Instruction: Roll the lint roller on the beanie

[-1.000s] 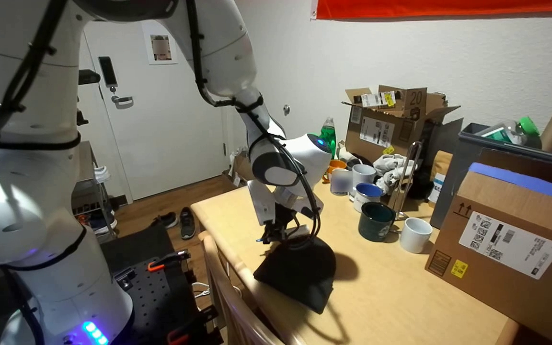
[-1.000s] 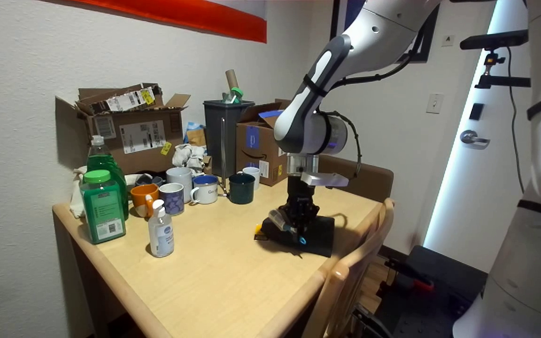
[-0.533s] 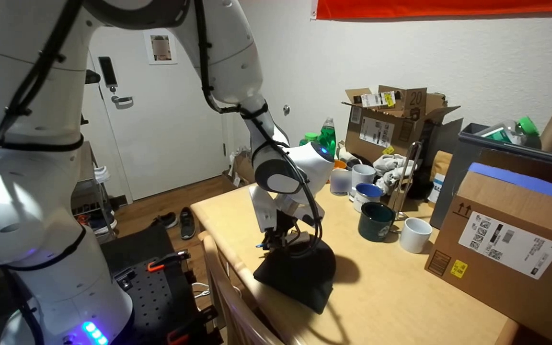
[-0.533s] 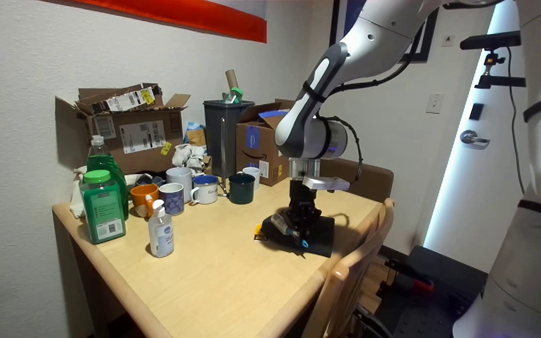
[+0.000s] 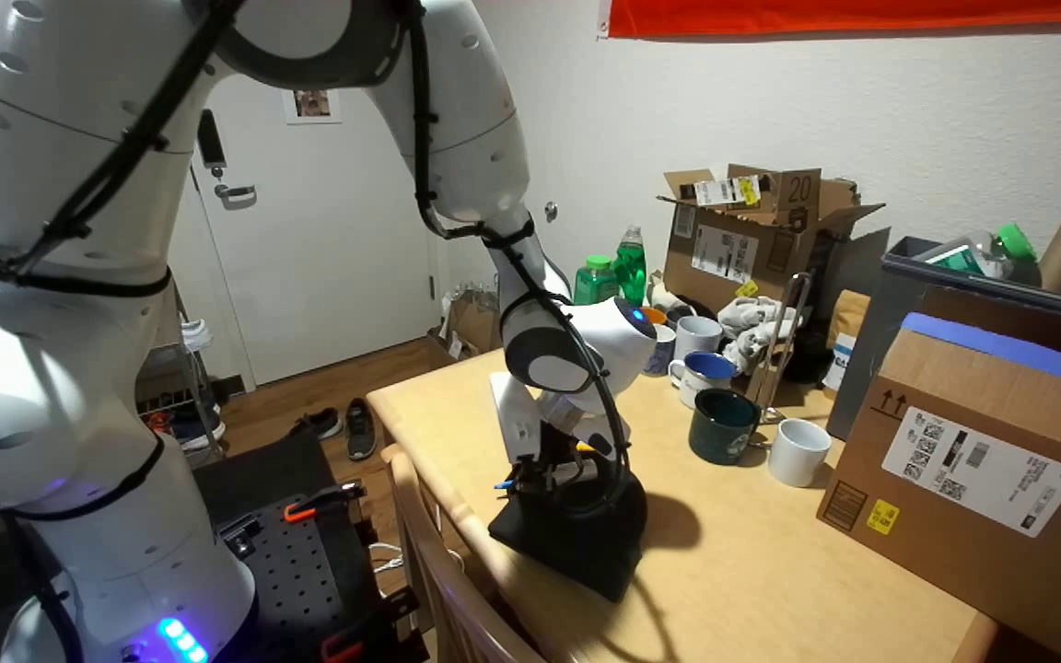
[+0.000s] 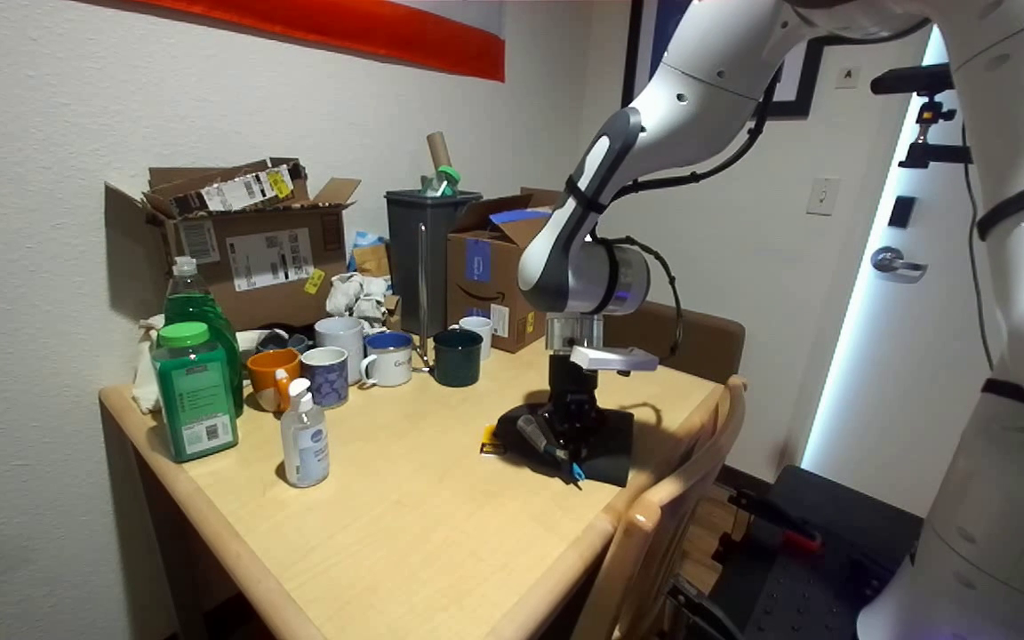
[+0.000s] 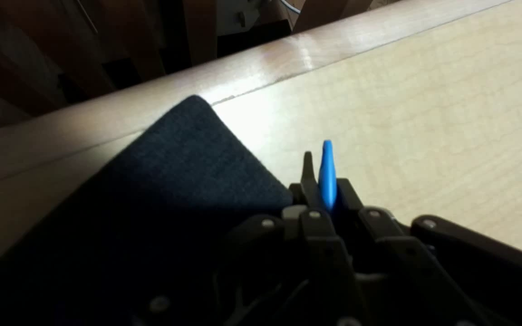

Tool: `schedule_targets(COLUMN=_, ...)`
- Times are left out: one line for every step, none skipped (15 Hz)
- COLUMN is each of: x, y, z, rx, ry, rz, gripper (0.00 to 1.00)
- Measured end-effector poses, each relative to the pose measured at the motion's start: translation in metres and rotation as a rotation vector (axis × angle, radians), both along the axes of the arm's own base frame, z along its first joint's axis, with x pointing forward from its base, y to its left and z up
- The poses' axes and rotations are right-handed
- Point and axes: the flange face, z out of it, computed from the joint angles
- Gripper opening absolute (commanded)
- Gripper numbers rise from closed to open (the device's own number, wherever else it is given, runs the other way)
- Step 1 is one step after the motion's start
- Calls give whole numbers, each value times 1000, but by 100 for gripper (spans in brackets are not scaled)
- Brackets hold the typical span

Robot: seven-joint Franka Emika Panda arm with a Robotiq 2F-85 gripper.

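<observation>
The black beanie (image 5: 572, 557) lies flat near the table's edge; it also shows in an exterior view (image 6: 612, 458) and the wrist view (image 7: 193, 158). My gripper (image 7: 324, 190) is shut on the lint roller (image 7: 328, 174) near its blue tip, low over the beanie's side. In an exterior view the lint roller (image 6: 532, 433) slants, its pale end up and left, its blue tip down and right. In the other exterior picture the blue tip (image 5: 503, 485) and the pale end show on either side of the gripper (image 5: 530, 479). Whether the pale end touches the beanie, I cannot tell.
A small yellow item (image 6: 490, 438) lies beside the beanie. Several mugs, including a dark green one (image 6: 457, 357), stand toward the wall. A sanitizer bottle (image 6: 306, 440) and green soap jar (image 6: 196, 396) stand on the table (image 6: 405, 507). A wooden chair (image 6: 636, 542) backs onto its edge.
My gripper, with the lint roller in it, has moved lower over the beanie. The beanie stays nearly in place.
</observation>
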Motion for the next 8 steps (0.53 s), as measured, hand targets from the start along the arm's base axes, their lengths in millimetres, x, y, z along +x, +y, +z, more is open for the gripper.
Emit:
schedule_targets(x=0, y=-3, z=1, rx=3, ry=2, rz=-7, gripper=3)
schedule_targets(x=0, y=-6, z=1, rx=4, ry=2, rz=-16, gripper=3)
schedule_targets(x=0, y=-10, z=1, rx=7, ry=0, rz=-29, gripper=3)
schedule_targets(x=-1, y=-14, z=1, rx=11, ry=-2, rz=-41, gripper=3)
schedule_targets(x=-1, y=-18, z=1, rx=19, ry=-7, rz=-50, gripper=3)
schedule_targets(x=-2, y=-23, z=1, rx=25, ry=-10, rz=-60, gripper=3)
schedule_targets(x=-3, y=-28, z=1, rx=32, ry=-15, rz=-72, gripper=3)
schedule_targets(x=-5, y=-33, z=1, rx=38, ry=-18, rz=-86, gripper=3)
